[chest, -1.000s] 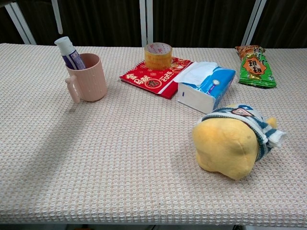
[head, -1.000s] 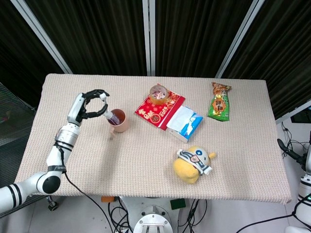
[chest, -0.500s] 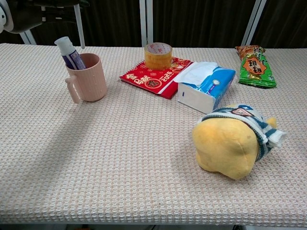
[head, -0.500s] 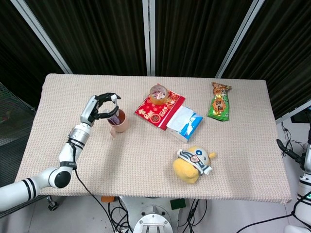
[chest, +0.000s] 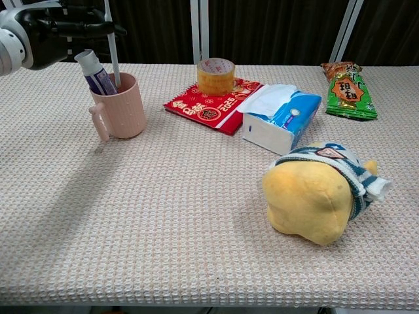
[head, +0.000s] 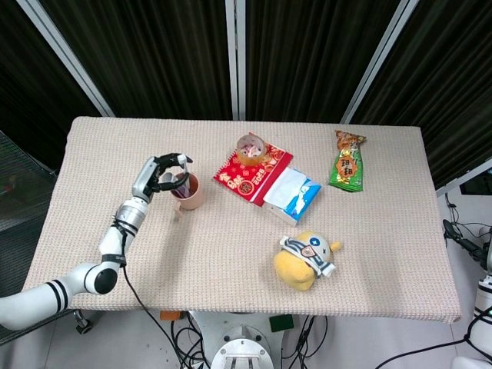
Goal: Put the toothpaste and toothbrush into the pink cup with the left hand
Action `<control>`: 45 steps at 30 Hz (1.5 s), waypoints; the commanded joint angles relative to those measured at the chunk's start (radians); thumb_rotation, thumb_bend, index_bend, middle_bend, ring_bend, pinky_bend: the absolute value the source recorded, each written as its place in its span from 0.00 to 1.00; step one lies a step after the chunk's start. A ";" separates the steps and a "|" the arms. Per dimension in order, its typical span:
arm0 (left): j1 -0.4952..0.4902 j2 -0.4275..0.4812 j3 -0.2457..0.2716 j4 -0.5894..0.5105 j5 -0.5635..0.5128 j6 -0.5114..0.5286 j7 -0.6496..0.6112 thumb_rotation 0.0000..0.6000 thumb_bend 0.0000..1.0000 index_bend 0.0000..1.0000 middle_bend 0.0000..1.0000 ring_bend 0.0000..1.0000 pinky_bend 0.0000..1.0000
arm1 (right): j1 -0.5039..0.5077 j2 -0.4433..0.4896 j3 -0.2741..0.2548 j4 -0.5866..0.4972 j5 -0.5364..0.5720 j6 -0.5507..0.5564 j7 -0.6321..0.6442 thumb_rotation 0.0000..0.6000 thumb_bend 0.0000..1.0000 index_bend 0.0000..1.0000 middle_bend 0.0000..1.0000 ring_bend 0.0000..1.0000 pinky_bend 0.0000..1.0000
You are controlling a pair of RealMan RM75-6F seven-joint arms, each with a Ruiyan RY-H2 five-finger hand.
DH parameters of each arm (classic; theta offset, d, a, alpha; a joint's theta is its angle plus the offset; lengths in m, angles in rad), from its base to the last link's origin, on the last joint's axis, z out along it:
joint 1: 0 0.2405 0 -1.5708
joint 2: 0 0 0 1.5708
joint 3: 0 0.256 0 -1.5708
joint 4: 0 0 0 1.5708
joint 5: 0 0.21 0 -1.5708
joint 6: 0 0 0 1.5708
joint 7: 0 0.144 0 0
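The pink cup [head: 189, 192] [chest: 121, 106] stands at the table's left, handle toward the front. A white and purple toothpaste tube [chest: 95, 72] leans inside it, cap up. My left hand [head: 163, 171] [chest: 40, 34] hovers just left of and above the cup. It pinches a thin white toothbrush [chest: 112, 47] that hangs nearly upright. The brush's lower end is inside the cup's mouth, next to the tube. My right hand shows in the head view, off the table's right edge.
A tape roll [chest: 215, 76] sits on a red packet [chest: 211, 107] behind the middle. A tissue pack [chest: 280, 116] lies right of them, a green snack bag [chest: 349, 92] at the far right, and a yellow plush toy [chest: 319, 195] toward the front right.
My left hand has moved right toward the cup with the toothbrush. The brush has come down from above the cup until its lower end is inside the mouth.
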 commanded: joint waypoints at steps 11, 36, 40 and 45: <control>0.001 -0.072 0.029 0.122 0.092 0.004 -0.118 1.00 0.34 0.65 0.33 0.15 0.21 | 0.006 0.001 -0.001 -0.004 0.007 -0.020 -0.020 1.00 0.37 0.00 0.00 0.00 0.00; 0.138 0.032 0.071 0.049 0.216 0.332 0.001 0.99 0.25 0.14 0.17 0.08 0.18 | 0.003 0.005 0.003 -0.002 0.001 -0.014 -0.010 1.00 0.35 0.00 0.00 0.00 0.00; 0.239 0.133 0.103 -0.007 0.248 0.496 0.213 0.97 0.25 0.14 0.16 0.08 0.19 | -0.003 0.013 -0.014 -0.001 -0.015 -0.010 -0.026 1.00 0.34 0.00 0.00 0.00 0.00; 0.393 0.258 0.244 0.002 0.304 0.643 0.633 0.95 0.25 0.14 0.15 0.08 0.19 | -0.025 0.057 -0.076 -0.008 -0.040 -0.040 -0.130 1.00 0.33 0.00 0.00 0.00 0.00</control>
